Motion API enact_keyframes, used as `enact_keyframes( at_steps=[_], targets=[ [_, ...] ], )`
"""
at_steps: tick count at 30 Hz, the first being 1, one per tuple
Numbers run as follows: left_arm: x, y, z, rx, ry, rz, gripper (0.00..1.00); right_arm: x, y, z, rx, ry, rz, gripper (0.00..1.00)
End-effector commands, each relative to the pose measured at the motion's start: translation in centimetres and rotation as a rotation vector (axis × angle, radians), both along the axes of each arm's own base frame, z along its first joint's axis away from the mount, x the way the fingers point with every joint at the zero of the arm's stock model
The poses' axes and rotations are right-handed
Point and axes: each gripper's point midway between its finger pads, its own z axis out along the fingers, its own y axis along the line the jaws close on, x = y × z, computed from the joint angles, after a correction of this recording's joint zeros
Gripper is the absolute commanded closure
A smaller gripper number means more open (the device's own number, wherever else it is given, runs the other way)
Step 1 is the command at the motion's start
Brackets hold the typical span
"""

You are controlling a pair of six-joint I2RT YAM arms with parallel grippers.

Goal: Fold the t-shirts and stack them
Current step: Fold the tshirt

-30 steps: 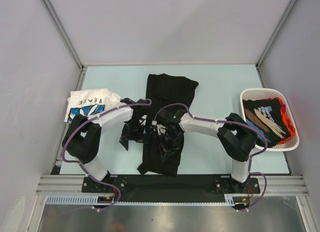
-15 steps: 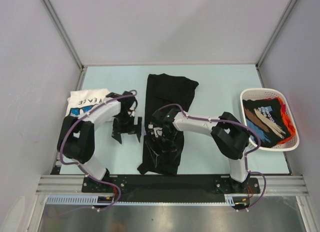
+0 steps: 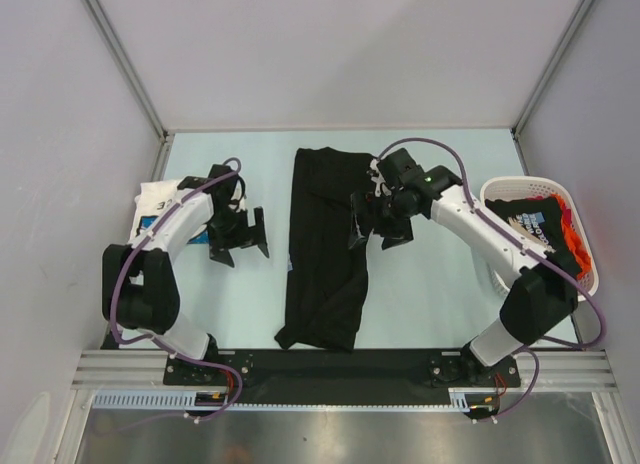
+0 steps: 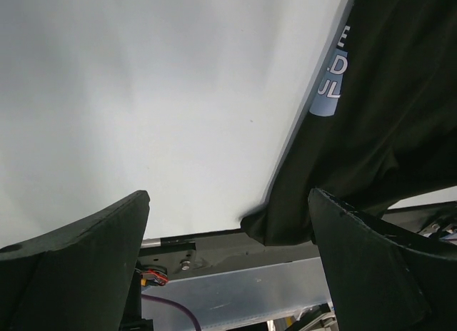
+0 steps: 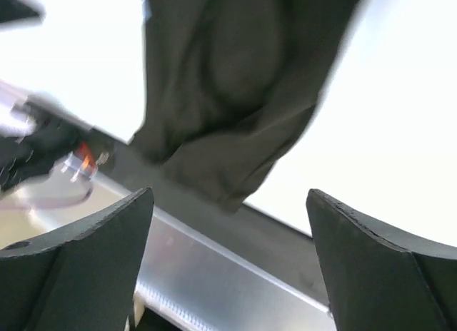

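**Black t-shirt [image 3: 325,254] [image 4: 385,117] [image 5: 235,81]:** It lies flat on the table [image 3: 440,284] as a long narrow band running from the far middle to the near edge. Nothing holds it. Its position matches the frame one second earlier, but its near half, then covered by both wrists, is now in plain sight. A pale blue lettered tag [image 4: 332,81] shows on it in the left wrist view.

**Right gripper [image 3: 374,239] [image 5: 228,194]:** One second ago it was closed low over the middle of the shirt. It now sits further back, above the shirt's far right edge, with its fingers spread wide and nothing between them. Whether it touches the cloth cannot be told.

**Left gripper [image 3: 241,252] [image 4: 227,195]:** It was formerly at the shirt's left edge beside the right one. It has withdrawn to the left and now stands over bare table, just beside the shirt's left edge. Its fingers are wide apart, as before, and empty.

**Other t-shirts:**
- The white t-shirt [image 3: 150,196] remains at the left edge of the table. The left arm now covers most of it.
- The dark printed t-shirt [image 3: 530,229] and the orange t-shirt [image 3: 578,246] are unchanged in the white basket [image 3: 520,181] at the right.
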Motion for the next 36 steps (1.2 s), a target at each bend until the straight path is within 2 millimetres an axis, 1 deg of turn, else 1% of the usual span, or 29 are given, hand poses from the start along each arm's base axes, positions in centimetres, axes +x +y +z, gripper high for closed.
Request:
enact_keyframes(
  at_steps=[1,2,3,4,5,6,7,8,10,11,13,14,15,17,18,22,25,26,28,29,31,32,34,35,36],
  targets=[
    [0.2,-0.8,-0.1,-0.043,-0.023,-0.035,0.0,3.0,-1.6,-4.5,-0.16,-0.035,-0.056,0.1],
    [0.4,-0.7,0.0,-0.04,-0.027,-0.039,0.0,3.6,-1.4,-5.7,-0.177,-0.02,-0.055,0.11],
    [0.4,-0.6,0.1,-0.035,-0.029,-0.042,0.01,4.2,-1.1,-6.0,-0.168,-0.022,-0.057,0.12],
    [0.4,-0.5,0.0,-0.03,-0.025,-0.05,0.0,4.6,-0.7,-6.5,-0.163,-0.021,-0.06,0.21],
    [0.4,-0.4,0.1,-0.025,-0.026,-0.051,0.0,4.9,-0.4,-7.5,-0.17,-0.004,-0.064,0.27],
    [0.3,-0.3,0.1,-0.021,-0.022,-0.058,0.0,5.4,-0.1,-7.9,-0.16,-0.006,-0.069,0.29],
    [0.3,-0.3,0.0,-0.019,-0.02,-0.059,0.0,5.5,0.2,-8.5,-0.156,0.008,-0.067,0.4],
    [0.3,-0.3,0.0,-0.018,-0.016,-0.062,0.0,5.5,0.2,-9.8,-0.176,0.037,-0.073,0.5],
    [0.3,-0.2,0.0,-0.014,-0.016,-0.068,0.0,5.8,0.4,-10.6,-0.18,0.052,-0.075,0.58],
    [0.2,-0.1,-0.1,-0.01,-0.014,-0.067,0.0,5.9,0.5,-10.9,-0.184,0.055,-0.074,0.6],
    [0.2,0.0,-0.1,-0.006,-0.011,-0.073,0.0,6.2,0.7,-11.3,-0.188,0.058,-0.072,0.6],
    [0.2,0.0,-0.1,-0.006,-0.012,-0.073,0.01,6.3,0.8,-11.4,-0.19,0.062,-0.07,0.62],
    [0.3,0.2,-0.1,-0.003,-0.014,-0.073,0.01,6.2,0.7,-12.0,-0.202,0.078,-0.063,0.62],
    [0.3,0.3,-0.1,0.001,-0.012,-0.072,0.0,6.5,1.0,-12.0,-0.199,0.08,-0.052,0.66],
    [0.3,0.4,-0.1,-0.001,-0.013,-0.072,0.0,6.5,1.0,-12.3,-0.203,0.092,-0.048,0.69],
    [0.5,0.6,-0.1,0.001,-0.012,-0.066,0.0,6.8,2.2,-12.0,-0.164,0.09,-0.028,0.91],
    [0.5,0.7,-0.3,0.005,-0.008,-0.064,0.0,7.0,2.8,-11.5,-0.141,0.087,-0.016,0.98],
    [0.5,0.7,-0.3,0.003,-0.007,-0.063,0.0,7.2,3.4,-10.8,-0.125,0.075,-0.006,0.99],
    [0.4,0.7,-0.5,0.003,-0.001,-0.063,0.0,7.2,4.2,-9.8,-0.096,0.064,0.015,0.99],
    [0.5,0.6,-0.5,0.001,-0.002,-0.06,0.0,7.2,5.0,-8.9,-0.079,0.052,0.032,1.0],
    [0.5,0.6,-0.6,-0.002,0.002,-0.059,0.0,6.8,6.1,-8.2,-0.047,0.05,0.077,0.99],
    [0.5,0.5,-0.6,-0.004,0.003,-0.057,0.01,6.4,7.0,-8.2,-0.036,0.062,0.109,0.99],
    [0.6,0.5,-0.8,-0.005,0.007,-0.058,0.01,5.2,7.7,-8.8,-0.039,0.099,0.15,0.99],
    [0.6,0.5,-0.7,-0.008,0.009,-0.058,0.0,4.5,7.7,-10.4,-0.066,0.143,0.167,0.99],
    [0.6,0.5,-0.9,-0.007,0.015,-0.056,0.0,3.6,8.0,-11.2,-0.082,0.168,0.185,0.99]
  ],
)
